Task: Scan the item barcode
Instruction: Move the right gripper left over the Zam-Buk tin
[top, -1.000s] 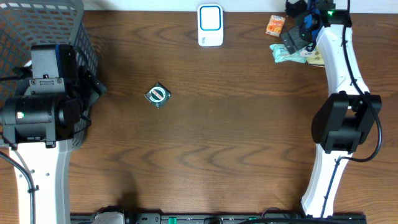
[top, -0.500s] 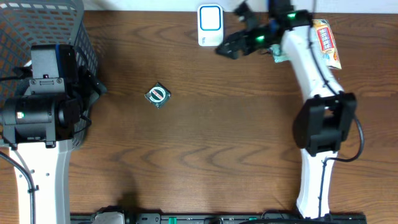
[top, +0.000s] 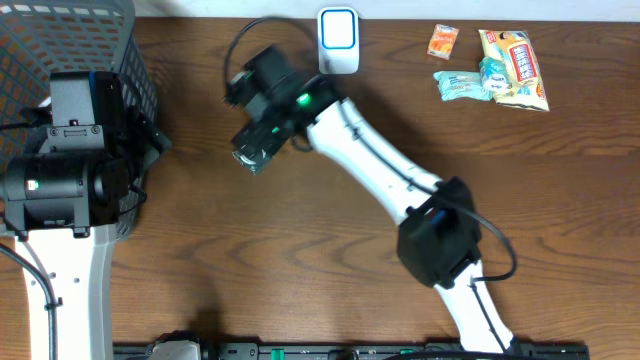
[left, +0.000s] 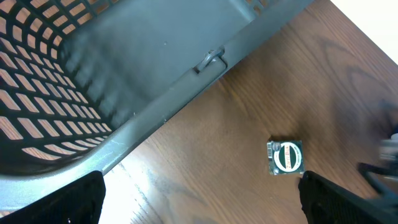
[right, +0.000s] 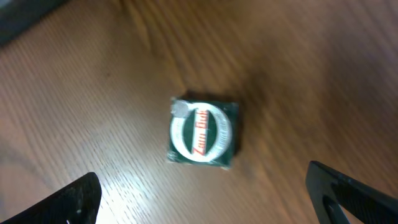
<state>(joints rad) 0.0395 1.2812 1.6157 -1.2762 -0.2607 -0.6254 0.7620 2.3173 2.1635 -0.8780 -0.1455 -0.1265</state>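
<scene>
The item, a small green square box (top: 249, 157) with a round white label, lies flat on the wooden table left of centre. My right gripper (top: 260, 133) hovers just above it, open, with the box (right: 202, 132) ahead of its spread fingertips (right: 348, 196) and nothing between them. The white and blue barcode scanner (top: 338, 40) stands at the table's back edge. My left gripper (left: 202, 200) is open and empty beside the basket, with the box (left: 285, 157) far below and to the right of it. No barcode is visible on the box.
A grey mesh basket (top: 60, 40) fills the back left corner, its rim (left: 155, 118) close to the left gripper. Several snack packets (top: 505, 68) and a small orange packet (top: 443, 40) lie at the back right.
My right arm has swung from the back right corner, past the scanner, to above the green box. The left arm and the box have not moved.
</scene>
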